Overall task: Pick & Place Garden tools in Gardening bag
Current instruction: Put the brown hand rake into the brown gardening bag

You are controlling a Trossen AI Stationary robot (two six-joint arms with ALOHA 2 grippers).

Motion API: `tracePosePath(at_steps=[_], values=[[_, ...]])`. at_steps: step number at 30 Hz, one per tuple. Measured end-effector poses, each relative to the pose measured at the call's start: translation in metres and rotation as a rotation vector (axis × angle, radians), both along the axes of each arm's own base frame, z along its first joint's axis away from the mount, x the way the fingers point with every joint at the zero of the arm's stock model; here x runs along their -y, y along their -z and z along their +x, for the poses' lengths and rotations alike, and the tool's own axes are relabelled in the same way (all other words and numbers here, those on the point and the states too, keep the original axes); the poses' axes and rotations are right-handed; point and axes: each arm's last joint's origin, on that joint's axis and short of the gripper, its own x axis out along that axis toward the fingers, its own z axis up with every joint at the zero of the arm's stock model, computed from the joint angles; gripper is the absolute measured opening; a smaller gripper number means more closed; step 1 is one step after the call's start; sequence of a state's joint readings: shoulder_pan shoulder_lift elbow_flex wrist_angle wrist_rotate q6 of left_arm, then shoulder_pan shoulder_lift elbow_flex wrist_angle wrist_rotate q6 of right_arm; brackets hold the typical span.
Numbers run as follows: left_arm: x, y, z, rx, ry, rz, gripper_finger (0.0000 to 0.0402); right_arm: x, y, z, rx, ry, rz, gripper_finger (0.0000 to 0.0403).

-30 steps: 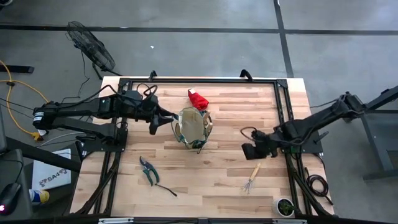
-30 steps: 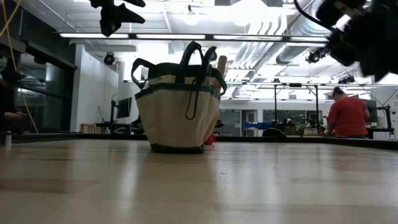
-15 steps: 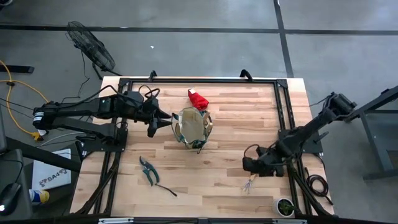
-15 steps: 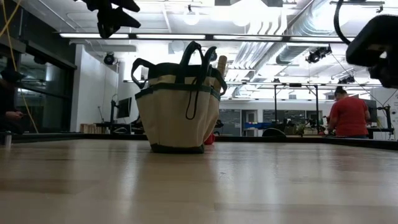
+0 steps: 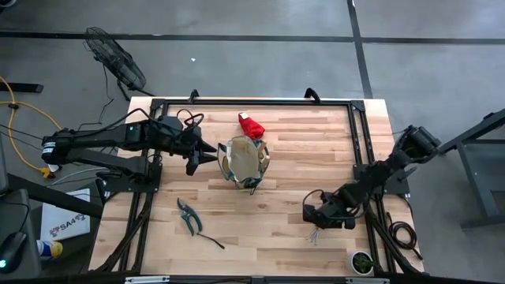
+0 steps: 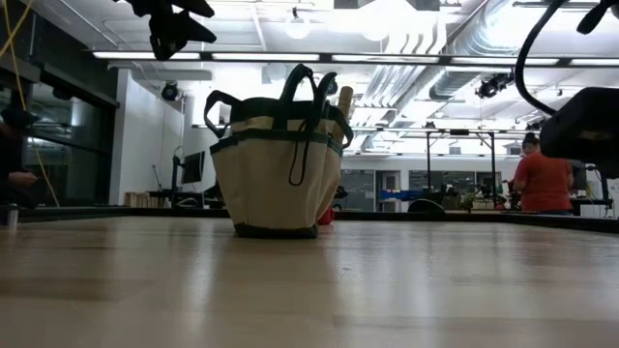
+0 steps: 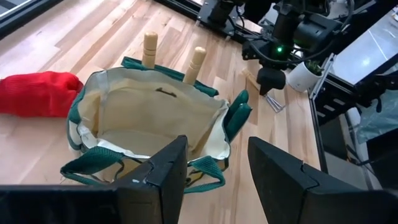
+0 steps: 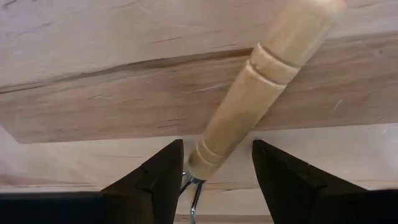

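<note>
the gardening bag (image 5: pixel 242 162) is tan cloth with dark green trim and loop handles. it stands near the middle of the table (image 5: pixel 292 237), and two wooden handles stick up from its side pockets. a red glove (image 5: pixel 251 125) lies just behind it. dark pruning shears (image 5: pixel 188 216) lie toward the front left. the right gripper (image 5: pixel 314 222) is low over the hand rake (image 8: pixel 261 87), its fingers apart on each side of the pale wooden handle. the left gripper (image 5: pixel 207 151) hangs beside the bag, fingers partly open and holding nothing.
</note>
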State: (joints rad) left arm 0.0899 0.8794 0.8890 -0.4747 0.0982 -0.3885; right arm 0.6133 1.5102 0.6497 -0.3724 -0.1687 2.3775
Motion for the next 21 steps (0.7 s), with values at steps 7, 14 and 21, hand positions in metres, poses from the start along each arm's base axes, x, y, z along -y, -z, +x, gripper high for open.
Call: tracePosePath(at_steps=[7, 14, 21], values=[[-0.0001, 0.0000, 0.0000, 0.000, 0.000, 0.000, 0.0165, -0.0007, 0.0029, 0.0006, -0.005, -0.017, -0.002, 0.0158], [0.0000, -0.0001, 0.0000, 0.001, -0.001, 0.000, 0.0165, -0.0013, 0.0032, 0.0004, 0.005, -0.077, 0.005, 0.0097], [-0.0001, -0.0001, 0.0000, 0.001, -0.001, -0.001, 0.0165, -0.0026, 0.0026, 0.0018, 0.071, -0.221, 0.000, 0.0050]])
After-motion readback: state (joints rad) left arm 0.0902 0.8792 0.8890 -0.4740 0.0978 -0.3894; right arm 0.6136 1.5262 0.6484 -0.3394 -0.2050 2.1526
